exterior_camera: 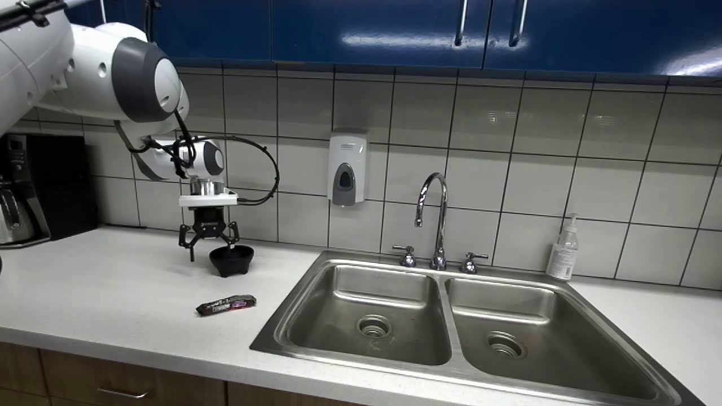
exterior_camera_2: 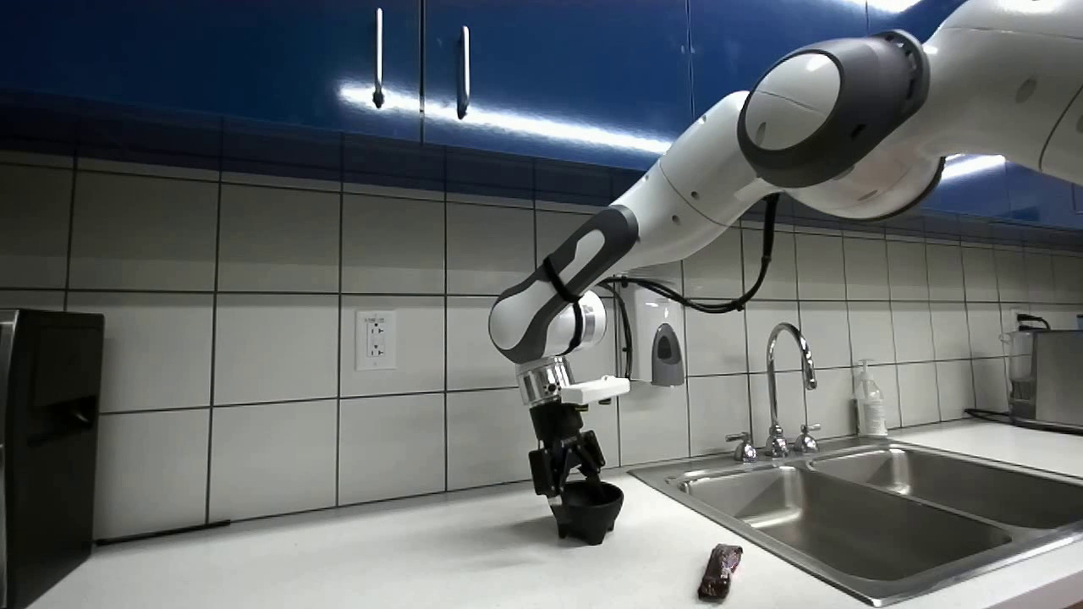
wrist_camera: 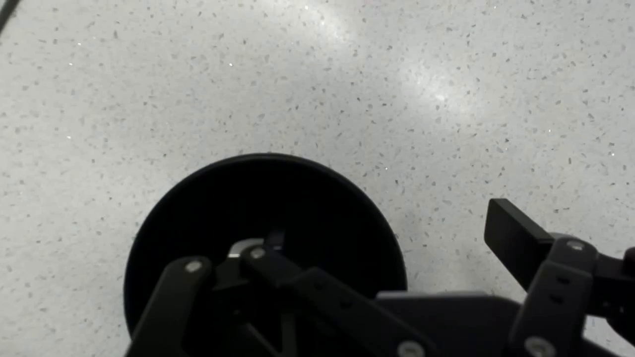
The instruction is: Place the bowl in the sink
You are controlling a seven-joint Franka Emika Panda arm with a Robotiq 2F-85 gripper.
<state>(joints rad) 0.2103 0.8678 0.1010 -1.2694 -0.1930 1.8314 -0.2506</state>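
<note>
In an exterior view, your arm (exterior_camera: 90,73) bends down, wide-spread pincer (exterior_camera: 211,251) straddling the bowl (exterior_camera: 232,263) at its nine-o'clock rim.

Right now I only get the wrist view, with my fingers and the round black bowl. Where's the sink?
Observer: In both exterior views, the sink is to the right of the bowl.
Operator: Ooh! Is anything else near it on the counter?
Observer: Yes, a dark wrapped bar lies in front of the bowl, in an exterior view.
Operator: And what's under the bowl? I can only see down into it!
Observer: Little feet, which stand on the counter.
</note>
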